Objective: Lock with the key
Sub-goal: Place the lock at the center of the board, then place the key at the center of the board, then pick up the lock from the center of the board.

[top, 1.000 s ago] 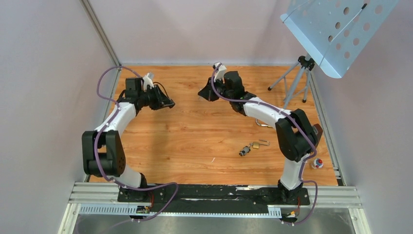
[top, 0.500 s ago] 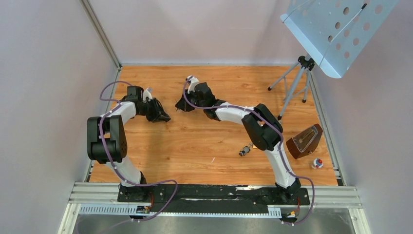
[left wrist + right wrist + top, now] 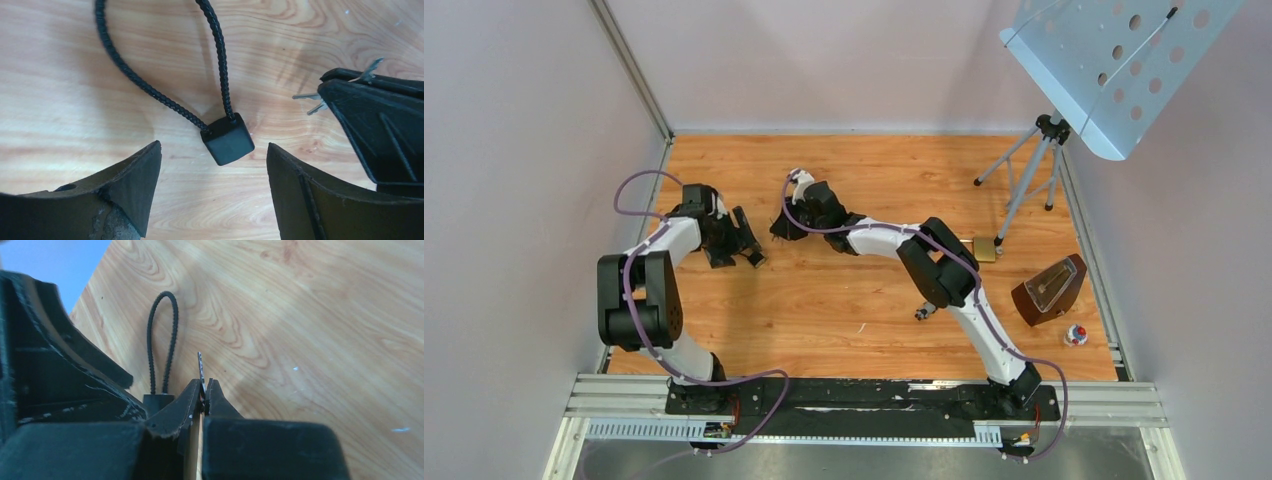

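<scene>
Left fingers [image 3: 125, 185] spread wide, low over the tabletop [image 3: 60, 75], one on each side of the cable lock [image 3: 227, 139]. Not touching it any more. The lock's black cube body sits in the gap, nearer the tips than the palm, turned at an angle to them. Its braided loop [image 3: 150, 90] runs away from me, rising off the wood.

Right fingers [image 3: 220, 405] pinched fully on the key [image 3: 201, 371]. Only the tip of the blade sticks out past them. They're just beside the cube on its right. From the left wrist camera a couple of key ends show at their edge, so I may have more than one on a ring; can't tell.

Step, as I read it: key work over, lock just let go, key about to be put down.

Next:
- draw the open left back and leave the lock on the table
- open right, leave the key on the table and move away

Risk: very little blade exposed, so the key may slip in my grip when pushed.
</scene>
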### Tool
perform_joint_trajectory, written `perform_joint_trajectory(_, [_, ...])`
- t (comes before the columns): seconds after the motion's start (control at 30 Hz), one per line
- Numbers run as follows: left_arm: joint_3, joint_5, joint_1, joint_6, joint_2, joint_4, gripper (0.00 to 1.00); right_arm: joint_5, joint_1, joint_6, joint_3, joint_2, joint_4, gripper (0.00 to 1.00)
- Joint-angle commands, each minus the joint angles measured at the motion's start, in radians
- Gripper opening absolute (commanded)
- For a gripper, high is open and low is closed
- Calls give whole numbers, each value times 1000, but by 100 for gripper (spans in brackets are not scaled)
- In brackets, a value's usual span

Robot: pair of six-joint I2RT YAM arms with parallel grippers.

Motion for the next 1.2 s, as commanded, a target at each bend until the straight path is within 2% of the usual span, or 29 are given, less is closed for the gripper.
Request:
perform_joint_trajectory(0.0, [-16, -169, 7, -23, -130, -22, 83, 5, 17, 2, 54, 8, -18, 0])
perform_joint_trajectory(0.03, [-17, -188, 7, -27, -168, -28, 84, 0, 18, 0, 56, 9, -28, 1])
perform_joint_trajectory(0.1, [-14, -213, 7, -28, -222, -41, 85, -12, 18, 0, 64, 11, -53, 9])
perform_joint_trajectory(0.2, [-8, -243, 7, -27, -290, -61, 87, -44, 16, -14, 79, -6, -90, 27])
perform_joint_trajectory(0.3, [4, -310, 7, -29, -370, -82, 91, -59, 7, -9, 83, -55, -148, 49])
perform_joint_trajectory(0.37, [15, -363, 8, -33, -419, -99, 99, -67, -10, -4, 60, -99, -179, 58])
perform_joint_trajectory(0.4, [20, -401, 9, -40, -449, -114, 99, -61, -21, 1, 42, -126, -196, 60])
perform_joint_trajectory(0.53, [23, -379, 23, -35, -518, -121, 100, -26, -97, 8, -43, -240, -269, 62])
perform_joint_trajectory(0.7, [-3, -252, 37, -26, -549, -83, 100, 136, -206, 22, -181, -415, -488, 54])
perform_joint_trajectory(0.8, [-21, -218, 38, -54, -556, -35, 100, 275, -266, 26, -304, -531, -623, 53])
perform_joint_trajectory(0.97, [-73, -223, 37, -100, -590, 116, 100, 429, -354, 147, -490, -722, -763, 54])
perform_joint_trajectory(1.17, [-90, -204, 38, -94, -578, 242, 99, 596, -357, 381, -555, -789, -1004, 50])
